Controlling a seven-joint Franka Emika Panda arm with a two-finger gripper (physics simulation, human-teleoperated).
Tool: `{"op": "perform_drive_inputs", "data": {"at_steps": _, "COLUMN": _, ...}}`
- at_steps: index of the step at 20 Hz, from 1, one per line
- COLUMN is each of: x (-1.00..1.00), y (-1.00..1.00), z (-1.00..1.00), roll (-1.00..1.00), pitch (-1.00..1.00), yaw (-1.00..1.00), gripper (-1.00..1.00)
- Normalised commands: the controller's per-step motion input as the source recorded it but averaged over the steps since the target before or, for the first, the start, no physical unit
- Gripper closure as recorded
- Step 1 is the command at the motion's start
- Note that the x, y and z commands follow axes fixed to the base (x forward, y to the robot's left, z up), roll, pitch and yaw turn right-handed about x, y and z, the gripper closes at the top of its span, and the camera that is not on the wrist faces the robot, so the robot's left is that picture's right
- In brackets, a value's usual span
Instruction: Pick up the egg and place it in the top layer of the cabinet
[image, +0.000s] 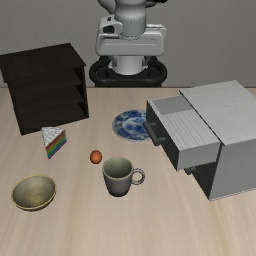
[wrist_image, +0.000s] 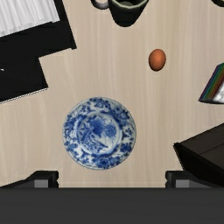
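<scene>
While the egg (image: 96, 156) lies untouched on the counter (image: 200, 230), just beside the mug (image: 121, 175) and apart from it, the end effector (wrist_image: 112, 181) hangs high above the plate (wrist_image: 99, 132), fingers spread wide and holding nothing. The egg (wrist_image: 157, 59) sits beyond the plate and off to one side of the fingers, on bare wood, with a small cake slice (image: 53, 143) and a dark shelf (image: 45, 85) toward the exterior view's left and a bowl (image: 35, 193) farther forward. On the exterior view's right stands the grey cabinet (image: 225, 125), its top drawer (image: 178, 128) already pulled out (the likely destination, judging by the task).

By the look of things the job is at its opening step: the reach for the egg, with no grasp yet made. The next move calls for carrying the hand across from the plate until the egg lies between the fingers, then lowering straight down. The mug's closeness leaves little room on that side, and a round egg may roll if one finger touches first.
</scene>
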Motion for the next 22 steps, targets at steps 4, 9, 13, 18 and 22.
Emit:
{"op": "perform_drive_inputs", "data": {"at_steps": 4, "x": 0.00, "y": -1.00, "z": 0.00, "roll": 0.00, "pitch": 0.00, "yaw": 0.00, "gripper": -1.00}}
{"op": "perform_drive_inputs", "data": {"at_steps": 9, "x": 0.20, "y": -0.80, "z": 0.00, "roll": 0.00, "pitch": 0.00, "yaw": 0.00, "gripper": -1.00}}
{"op": "perform_drive_inputs", "data": {"at_steps": 13, "x": 1.00, "y": 0.00, "z": 0.00, "roll": 0.00, "pitch": 0.00, "yaw": 0.00, "gripper": -1.00}}
{"op": "perform_drive_inputs", "data": {"at_steps": 18, "x": 1.00, "y": 0.00, "z": 0.00, "roll": 0.00, "pitch": 0.00, "yaw": 0.00, "gripper": -1.00}}
{"op": "perform_drive_inputs", "data": {"at_steps": 22, "x": 1.00, "y": 0.00, "z": 0.00, "roll": 0.00, "pitch": 0.00, "yaw": 0.00, "gripper": -1.00}}
